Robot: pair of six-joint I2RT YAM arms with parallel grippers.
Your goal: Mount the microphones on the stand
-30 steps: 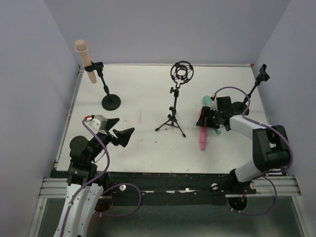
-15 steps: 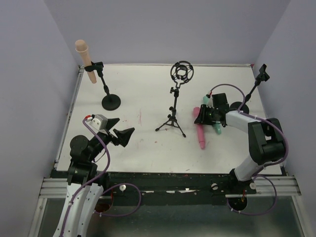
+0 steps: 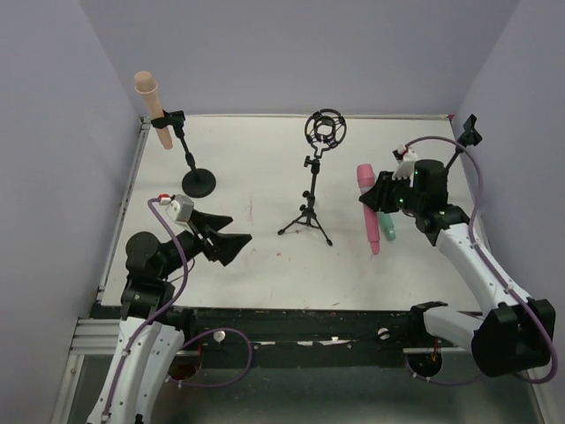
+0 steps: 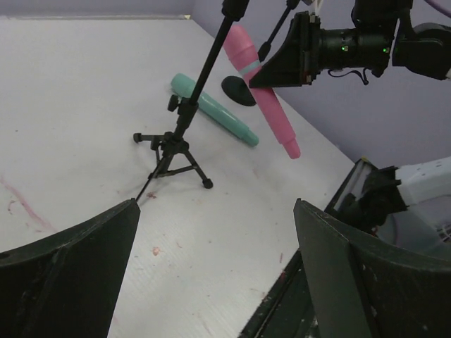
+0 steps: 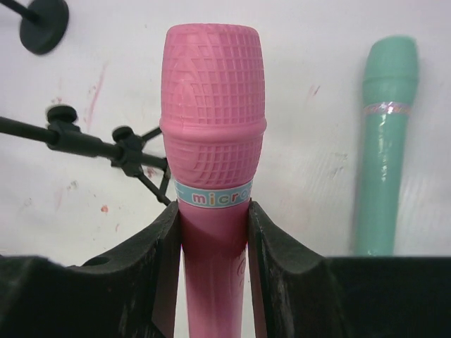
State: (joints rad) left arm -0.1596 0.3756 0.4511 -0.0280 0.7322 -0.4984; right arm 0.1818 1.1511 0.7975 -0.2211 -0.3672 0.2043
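Observation:
My right gripper (image 3: pixel 381 196) (image 5: pixel 213 232) is shut on the pink microphone (image 3: pixel 371 212) (image 5: pixel 213 105) just below its head and holds it off the table, head toward the back. On the table under that arm lies the teal microphone (image 5: pixel 384 141) (image 4: pixel 215 109). A peach microphone (image 3: pixel 152 106) sits in the clip of the round-base stand (image 3: pixel 196 181) at the back left. The tripod stand (image 3: pixel 316 177) with a ring mount is in the middle. My left gripper (image 3: pixel 221 238) (image 4: pixel 215 232) is open near the front left, with nothing between its fingers.
A third stand (image 3: pixel 457 155) with a bare clip rises at the back right, close behind my right arm. Its round base (image 4: pixel 238 90) is beside the teal microphone. Purple walls close in the white table (image 3: pixel 265 274) on three sides.
My right gripper shut on the pink microphone and lifted it off the table, moving straight up. The left gripper shifted slightly right and stays open.

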